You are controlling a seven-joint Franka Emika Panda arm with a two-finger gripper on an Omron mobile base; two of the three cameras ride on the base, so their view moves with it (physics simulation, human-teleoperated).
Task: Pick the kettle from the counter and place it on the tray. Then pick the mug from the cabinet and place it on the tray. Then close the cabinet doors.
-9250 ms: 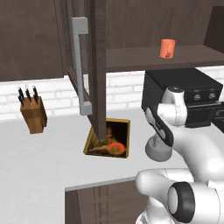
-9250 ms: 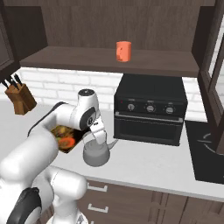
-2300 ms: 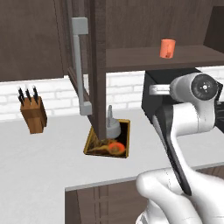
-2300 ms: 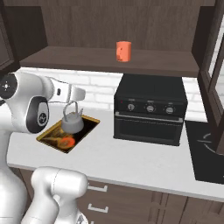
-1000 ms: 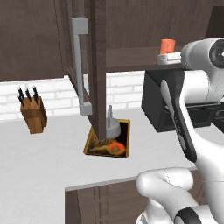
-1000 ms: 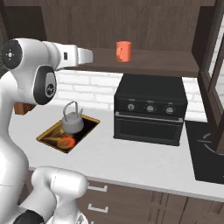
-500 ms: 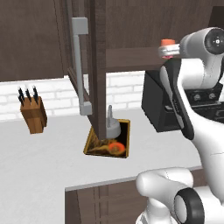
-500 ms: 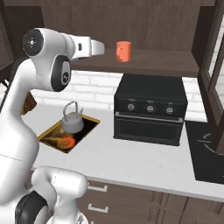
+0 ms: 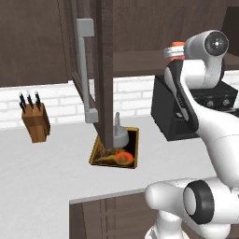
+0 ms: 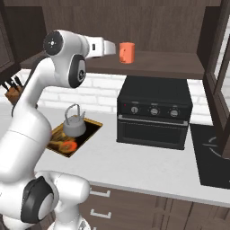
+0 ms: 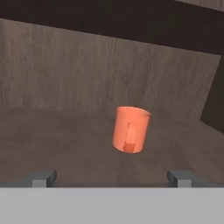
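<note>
Raised from tray height to shelf level, my claw [image 11: 112, 177] spreads wide and empty short of the mug [image 11: 131, 129] on the cabinet [image 10: 170, 63] shelf, kettle [image 10: 74, 121] already on the tray [image 10: 92, 126], mug pickup next.

A white brick wall [image 10: 105, 92] runs along the back, below and behind the fingers [image 11: 43, 177], lit evenly and softly. Under the fingers and to their right a black oven-like appliance [image 10: 154, 112] with a row of knobs stands against that wall. Further right lies a black hob plate [image 10: 214, 157]. Far to the left of the fingers a brown wooden knife block [image 9: 36, 122] holds dark-handled knives. Low down, dark wood drawer fronts [image 10: 130, 206] carry pale bar handles.
</note>
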